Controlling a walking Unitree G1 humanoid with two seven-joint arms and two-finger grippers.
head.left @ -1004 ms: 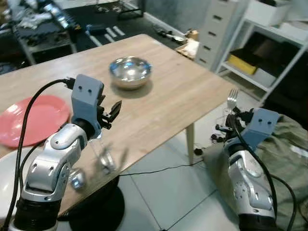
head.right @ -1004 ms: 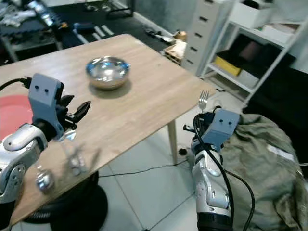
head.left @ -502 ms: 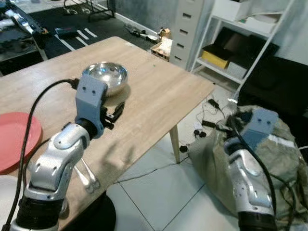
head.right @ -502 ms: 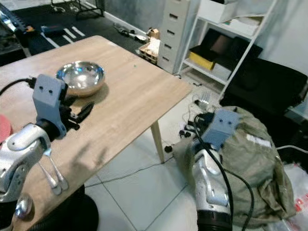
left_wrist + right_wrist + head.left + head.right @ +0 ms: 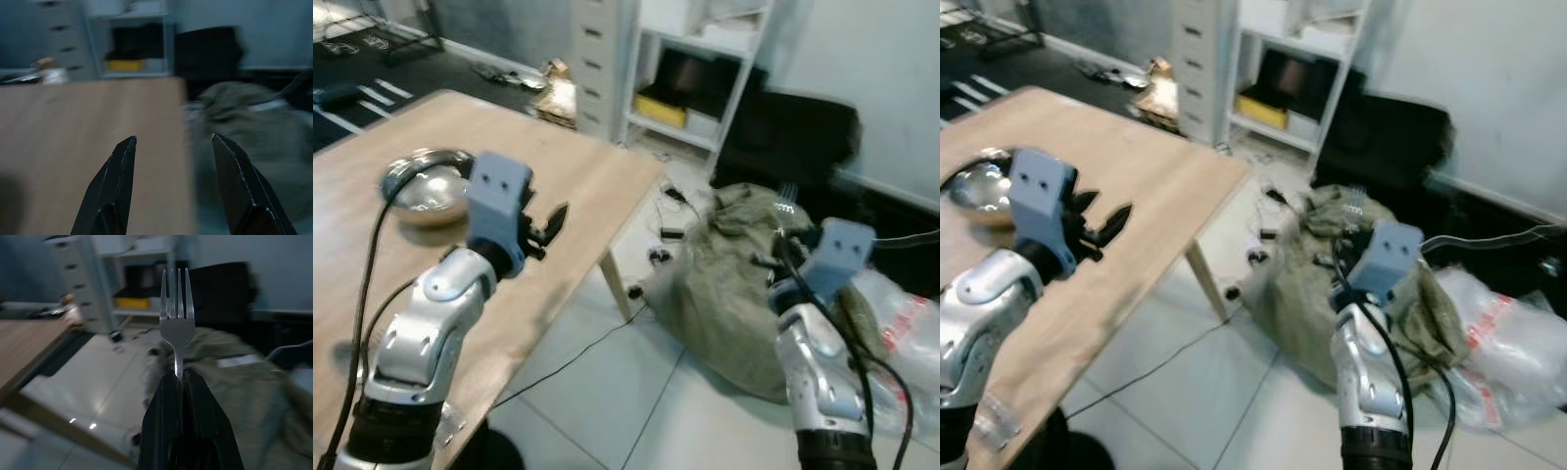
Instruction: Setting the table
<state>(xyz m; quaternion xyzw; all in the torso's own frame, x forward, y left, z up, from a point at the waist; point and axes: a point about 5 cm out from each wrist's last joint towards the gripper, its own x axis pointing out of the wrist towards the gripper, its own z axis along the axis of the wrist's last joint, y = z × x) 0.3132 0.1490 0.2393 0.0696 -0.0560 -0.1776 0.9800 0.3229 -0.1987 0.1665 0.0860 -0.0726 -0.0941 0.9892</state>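
A steel bowl [image 5: 426, 186] sits on the wooden table [image 5: 578, 166] at my left. My left gripper [image 5: 548, 220] hovers open above the table's right part, beside the bowl, with nothing between its fingers [image 5: 120, 171]. Off the table's corner, my right gripper [image 5: 177, 377] is raised above the floor and shut on the handle of a silver fork [image 5: 176, 308]. The fork [image 5: 787, 196] stands upright, tines up, in front of a green bundle.
An olive-green cloth bundle [image 5: 724, 274] lies on the tiled floor past the table's corner, with clear plastic bags [image 5: 901, 318] to its right. A white shelf [image 5: 705, 78], a drawer unit [image 5: 597, 49] and a black seat [image 5: 793, 137] line the wall. Cables [image 5: 661, 230] trail on the floor.
The whole view has swung to the right: the red plate has slid out of sight and the spoons partly so, the bowl now sits far left. Both arms keep their pose; the fork stays gripped.
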